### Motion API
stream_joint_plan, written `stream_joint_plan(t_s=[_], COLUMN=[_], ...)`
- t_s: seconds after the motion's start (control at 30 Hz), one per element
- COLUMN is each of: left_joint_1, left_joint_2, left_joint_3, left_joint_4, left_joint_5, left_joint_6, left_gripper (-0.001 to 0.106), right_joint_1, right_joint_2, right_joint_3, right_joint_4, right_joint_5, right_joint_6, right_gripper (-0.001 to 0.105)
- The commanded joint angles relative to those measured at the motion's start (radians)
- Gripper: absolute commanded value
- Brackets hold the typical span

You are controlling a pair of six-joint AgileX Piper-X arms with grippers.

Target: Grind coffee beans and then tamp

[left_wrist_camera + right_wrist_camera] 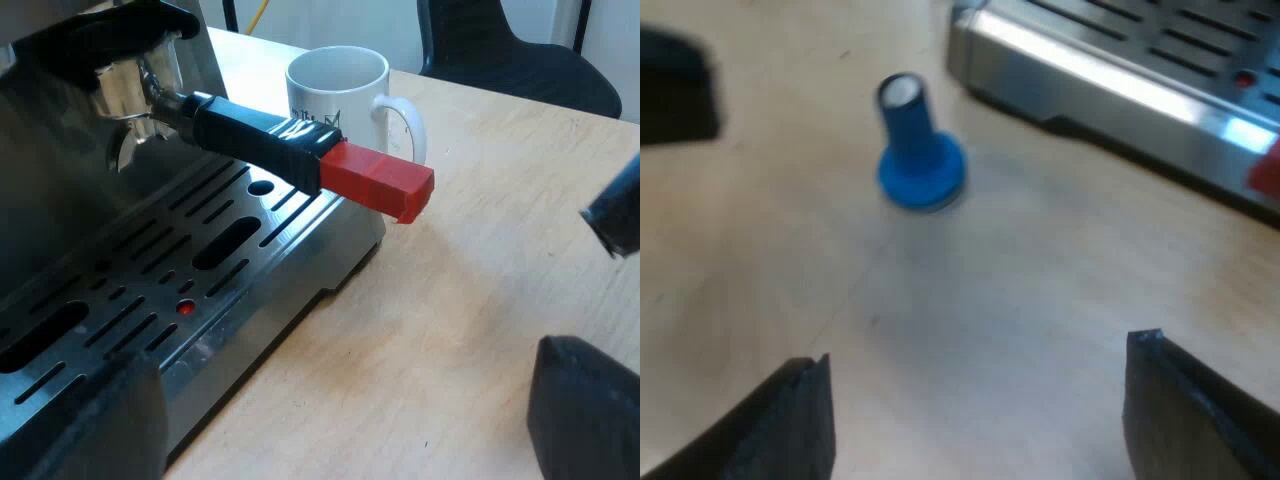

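Blue tamper upright on the wooden table; holder locked into the espresso machine.
Its dark handle ends in a red tip that juts out near a white mug. Left gripper hangs over the table beside the drip tray, jaws wide apart and empty; right gripper hovers over bare wood near the tamper (which stands close to the machine's base), jaws likewise apart.

Bright, even light; glare streaks the espresso machine along its steel edge beyond the right gripper and its spread jaws, the tamper casting a faint shadow.
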Motion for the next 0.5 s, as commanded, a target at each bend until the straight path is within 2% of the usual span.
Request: stream_joint_plan(t_s=[0.03,0.17,0.3,0.4,0.47,0.5], left_joint_1=[-0.006,-0.006,-0.006,-0.006,-0.006,-0.006], left_joint_2=[-0.003,-0.003,-0.003,-0.003,-0.003,-0.003], left_joint_3=[-0.003,-0.003,-0.003,-0.003,-0.003,-0.003], left_joint_4=[-0.023,-0.023,-0.023,-0.023,-0.023,-0.023], left_joint_5=[0.007,0.007,0.007,0.007,0.007,0.007], left_joint_6=[-0.002,-0.002,-0.002,-0.002,-0.002,-0.002], left_gripper=[0.08,0.08,0.08,0.08,0.08,0.08], right_joint_1=[0.003,0.003,0.003,0.003,0.003,0.003], right_joint_2=[0.015,0.029,0.029,0.029,0.029,0.029], right_joint_3=[-0.003,-0.003,-0.003,-0.003,-0.003,-0.003], right_joint_4=[-0.009,-0.009,-0.009,-0.009,-0.009,-0.009], right_joint_5=[0.081,0.135,0.171,0.187,0.187,0.187], right_joint_6=[0.048,0.08,0.083,0.083,0.083,0.083], right_gripper=[0.062,0.062,0.06,0.047,0.031,0.029])
